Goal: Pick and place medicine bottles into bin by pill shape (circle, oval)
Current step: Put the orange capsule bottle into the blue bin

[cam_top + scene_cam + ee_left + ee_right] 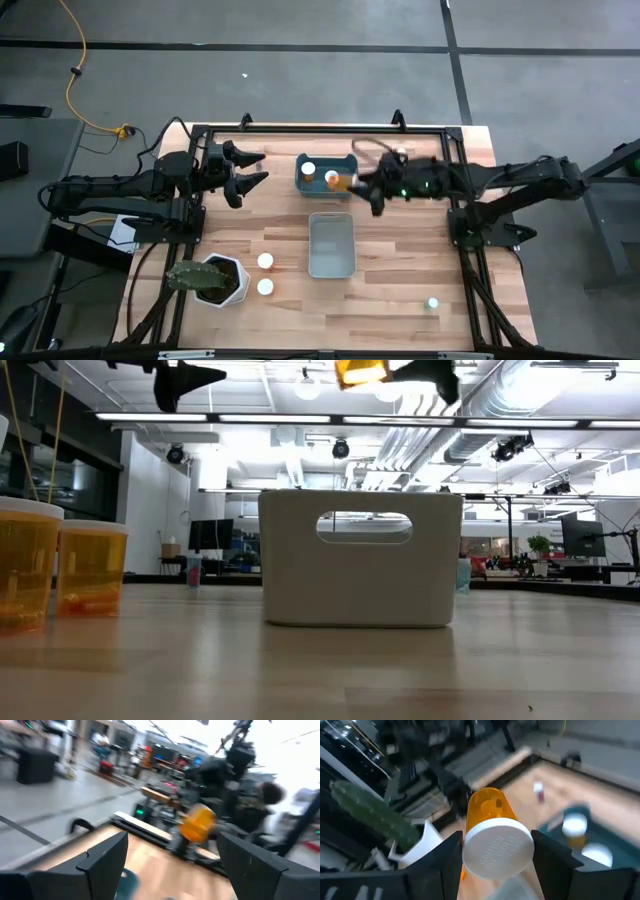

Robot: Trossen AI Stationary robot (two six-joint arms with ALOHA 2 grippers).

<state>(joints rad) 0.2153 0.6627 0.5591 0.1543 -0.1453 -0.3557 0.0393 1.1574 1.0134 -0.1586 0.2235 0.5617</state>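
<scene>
My right gripper (362, 187) is shut on an amber bottle with a white cap (497, 851), high over the right edge of the blue-grey bin (303, 184). Two bottles (308, 168) stand in that bin. My left gripper (248, 172) hangs open and empty to the left of that bin. It also shows at the top of the low view (190, 378). Two capped bottles (265, 261) stand upright on the table near the plant pot. A small pale-topped bottle (432, 302) stands at the near right. My right gripper pinches the bottle between its two fingers (445, 862), on the sides at its cap end (470, 837). The fingers come about level from the table's right. The bottle lies along them, cap toward the wrist and amber body (487, 807) pointing away. It is lifted clear of the table and the bin.
A grey bin (331, 262) stands at the table's middle, nearer than the blue-grey one; it stands in the middle of the low view (360, 600). A white hexagonal pot with a cactus (212, 281) stands at the near left. The black frame rails (320, 128) run along the far side.
</scene>
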